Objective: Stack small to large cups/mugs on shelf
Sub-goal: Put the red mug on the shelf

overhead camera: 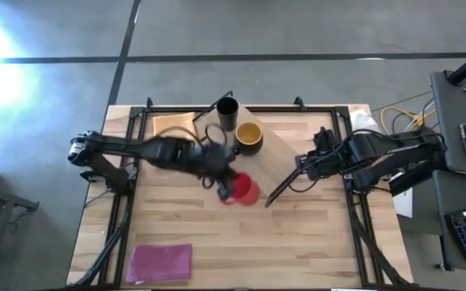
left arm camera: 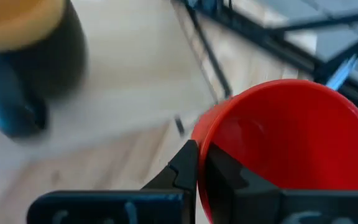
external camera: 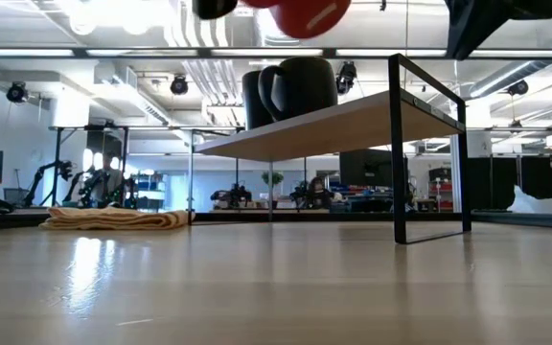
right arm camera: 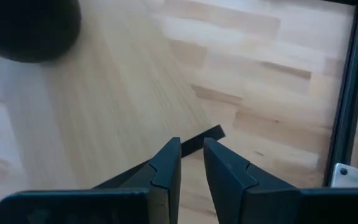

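The light-wood shelf (overhead camera: 290, 145) stands slantwise at the table's far middle and also shows in the low view (external camera: 353, 120). On it stand the narrow black cup (overhead camera: 227, 113) and the dark mug with a yellow inside (overhead camera: 249, 136). My left gripper (overhead camera: 226, 187) is shut on the red mug (overhead camera: 247, 191), which is high above the table by the shelf's near side (external camera: 305, 13). My right gripper (right arm camera: 191, 155) is nearly shut over the shelf's dark end frame (right arm camera: 211, 133), at the shelf's right end (overhead camera: 298, 167). My left gripper pinches the red mug's wall at the rim (left arm camera: 202, 163), one finger inside the mug and one outside. The mug is lifted clear of table and shelf. My right gripper lies across the end frame's top bar near its corner; whether it touches the bar I cannot tell.
A folded orange-tan cloth (overhead camera: 172, 125) lies left of the shelf and also shows in the low view (external camera: 113, 218). A purple mat (overhead camera: 160, 263) lies at the near left. Dark frame rails (overhead camera: 120, 202) run along the table's sides. Bare wood (overhead camera: 298, 242) lies in front of the shelf.
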Robot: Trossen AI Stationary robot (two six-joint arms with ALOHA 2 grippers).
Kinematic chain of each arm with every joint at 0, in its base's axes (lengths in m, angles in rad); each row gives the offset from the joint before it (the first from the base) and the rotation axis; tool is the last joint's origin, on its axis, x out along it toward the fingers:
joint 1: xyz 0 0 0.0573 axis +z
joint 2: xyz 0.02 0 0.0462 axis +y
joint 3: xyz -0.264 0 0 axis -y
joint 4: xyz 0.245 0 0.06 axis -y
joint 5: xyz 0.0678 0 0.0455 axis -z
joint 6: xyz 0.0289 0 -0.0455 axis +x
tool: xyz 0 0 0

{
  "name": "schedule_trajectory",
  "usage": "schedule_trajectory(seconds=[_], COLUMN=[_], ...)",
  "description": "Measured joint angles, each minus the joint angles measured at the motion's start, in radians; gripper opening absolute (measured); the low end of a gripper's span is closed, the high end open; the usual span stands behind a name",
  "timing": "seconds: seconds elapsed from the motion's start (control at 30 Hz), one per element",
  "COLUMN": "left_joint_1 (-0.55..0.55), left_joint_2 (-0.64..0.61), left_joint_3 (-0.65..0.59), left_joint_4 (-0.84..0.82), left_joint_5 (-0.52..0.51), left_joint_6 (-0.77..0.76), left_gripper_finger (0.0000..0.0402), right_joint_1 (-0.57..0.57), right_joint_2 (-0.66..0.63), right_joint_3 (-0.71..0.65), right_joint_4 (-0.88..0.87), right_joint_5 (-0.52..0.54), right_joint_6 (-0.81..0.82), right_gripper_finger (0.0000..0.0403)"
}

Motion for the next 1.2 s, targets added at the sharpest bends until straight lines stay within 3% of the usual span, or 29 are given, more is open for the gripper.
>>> schedule_trajectory(seconds=[0.37,0.87,1.2], left_joint_1=[0.162,0.17,0.173], left_joint_2=[0.098,0.349,0.418], left_joint_3=[0.148,0.496,0.54], left_joint_4=[-0.04,-0.135,-0.156], left_joint_5=[0.014,0.039,0.04], left_joint_6=[0.117,0.182,0.209], left_gripper_finger=[0.0,0.0,0.0], right_joint_1=[0.055,0.086,0.109], right_joint_2=[-0.085,-0.119,-0.111], right_joint_3=[-0.047,-0.054,-0.054], right_joint_4=[0.09,0.15,0.311], right_joint_5=[0.0,-0.026,-0.068], right_joint_6=[-0.035,-0.042,-0.139], right_gripper_finger=[0.0063,0.0063,0.0063])
